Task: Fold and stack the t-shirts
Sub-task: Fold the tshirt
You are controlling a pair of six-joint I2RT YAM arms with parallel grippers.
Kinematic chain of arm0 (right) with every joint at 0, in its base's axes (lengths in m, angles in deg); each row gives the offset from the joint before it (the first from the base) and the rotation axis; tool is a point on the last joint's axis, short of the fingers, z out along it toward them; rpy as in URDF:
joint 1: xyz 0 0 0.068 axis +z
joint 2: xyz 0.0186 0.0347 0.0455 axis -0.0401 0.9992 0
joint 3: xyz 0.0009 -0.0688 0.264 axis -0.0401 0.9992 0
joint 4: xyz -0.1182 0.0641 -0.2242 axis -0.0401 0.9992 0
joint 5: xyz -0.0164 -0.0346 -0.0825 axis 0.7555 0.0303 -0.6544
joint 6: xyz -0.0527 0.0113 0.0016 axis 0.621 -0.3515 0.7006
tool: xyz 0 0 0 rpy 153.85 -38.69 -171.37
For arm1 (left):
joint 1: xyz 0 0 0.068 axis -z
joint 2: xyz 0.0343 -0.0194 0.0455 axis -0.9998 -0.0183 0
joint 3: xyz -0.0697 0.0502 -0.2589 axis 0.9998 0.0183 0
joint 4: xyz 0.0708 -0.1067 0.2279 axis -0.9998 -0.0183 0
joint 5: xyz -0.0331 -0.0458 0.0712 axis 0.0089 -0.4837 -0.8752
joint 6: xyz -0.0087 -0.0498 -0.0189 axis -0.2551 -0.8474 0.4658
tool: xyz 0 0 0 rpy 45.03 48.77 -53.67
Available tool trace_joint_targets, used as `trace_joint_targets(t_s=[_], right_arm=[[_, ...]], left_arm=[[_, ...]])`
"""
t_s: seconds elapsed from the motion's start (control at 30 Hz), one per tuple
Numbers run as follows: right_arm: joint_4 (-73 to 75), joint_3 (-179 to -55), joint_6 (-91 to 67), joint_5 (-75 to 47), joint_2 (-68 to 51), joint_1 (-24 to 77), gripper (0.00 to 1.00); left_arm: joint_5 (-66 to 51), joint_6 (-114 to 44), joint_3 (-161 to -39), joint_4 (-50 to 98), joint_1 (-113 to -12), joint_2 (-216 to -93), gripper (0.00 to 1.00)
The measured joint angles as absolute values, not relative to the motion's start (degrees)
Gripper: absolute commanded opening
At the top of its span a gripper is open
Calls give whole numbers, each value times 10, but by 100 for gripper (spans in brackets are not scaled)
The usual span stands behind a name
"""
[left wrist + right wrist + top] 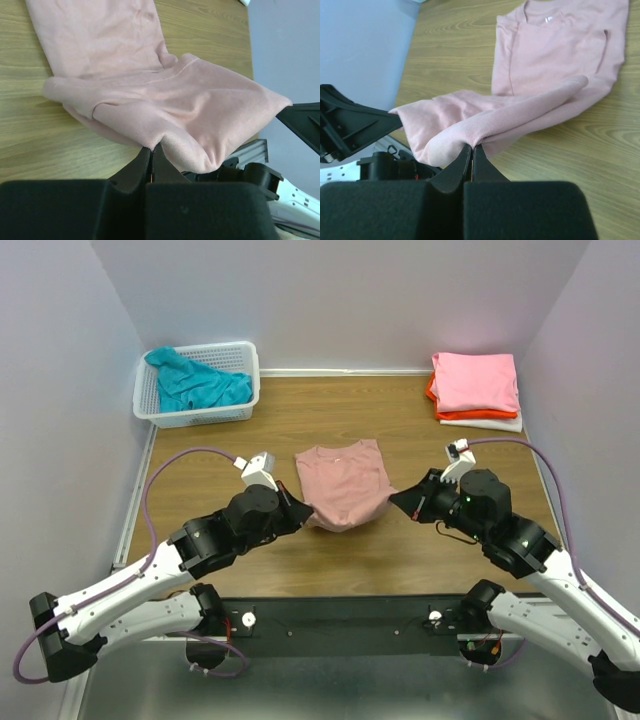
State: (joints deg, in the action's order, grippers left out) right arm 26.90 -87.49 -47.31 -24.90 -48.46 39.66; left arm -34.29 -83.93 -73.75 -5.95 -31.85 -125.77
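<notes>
At centre of the top view, dusty-pink t-shirt on wooden table, near hem lifted. Hem pinched tight at lower left by left gripper, at lower right by right gripper. Upper left: teal t-shirt in white basket. Upper right: bright pink t-shirt topping a folded stack.

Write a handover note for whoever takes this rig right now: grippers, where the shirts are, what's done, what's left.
Left gripper: shut on one near corner of the dusty-pink shirt.
Right gripper: shut on the other near corner.
The shirt's near end is lifted; its collar end lies flat on the table.
Done: bright pink shirt, orange shirt and white shirt are folded and stacked at the far right.
Left: finish folding the dusty-pink shirt and stack it, then do the teal shirt in the basket.
</notes>
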Motion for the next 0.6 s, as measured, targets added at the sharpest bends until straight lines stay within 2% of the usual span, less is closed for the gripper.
trace_joint_targets(t_s=[0.27,0.6], right_arm=[[269,-875,-473,-245,-500,397,1],[269,-892,-471,-289,-436,397,0]], left_arm=[[-323,-819,-716,-17,-328,-1255,0],[-252,-762,-704,63,-429,-1321,0]])
